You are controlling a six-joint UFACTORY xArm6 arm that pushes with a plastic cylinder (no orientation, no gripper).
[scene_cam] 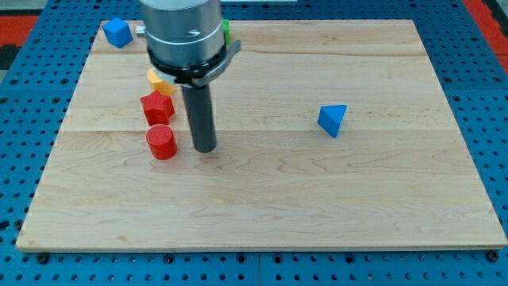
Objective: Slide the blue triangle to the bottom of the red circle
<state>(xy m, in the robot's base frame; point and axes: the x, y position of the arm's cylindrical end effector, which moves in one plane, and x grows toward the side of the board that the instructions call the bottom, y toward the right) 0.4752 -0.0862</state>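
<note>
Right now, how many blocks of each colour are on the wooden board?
Red: 2, the red circle block and the red star-shaped block
Blue: 2, the blue triangle block and the blue block at the view's top left
Yellow-orange: 1, the yellow-orange block, partly hidden
Green: 1, a green sliver behind the arm
Total: 6

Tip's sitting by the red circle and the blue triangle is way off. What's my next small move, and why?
Probably swing my tip toward the view's right, passing round the blue triangle to its far side. The tip now stands just right of the red circle, while the triangle lies well to the right, untouched. From there a leftward, slightly downward push could carry it below the circle.
</note>
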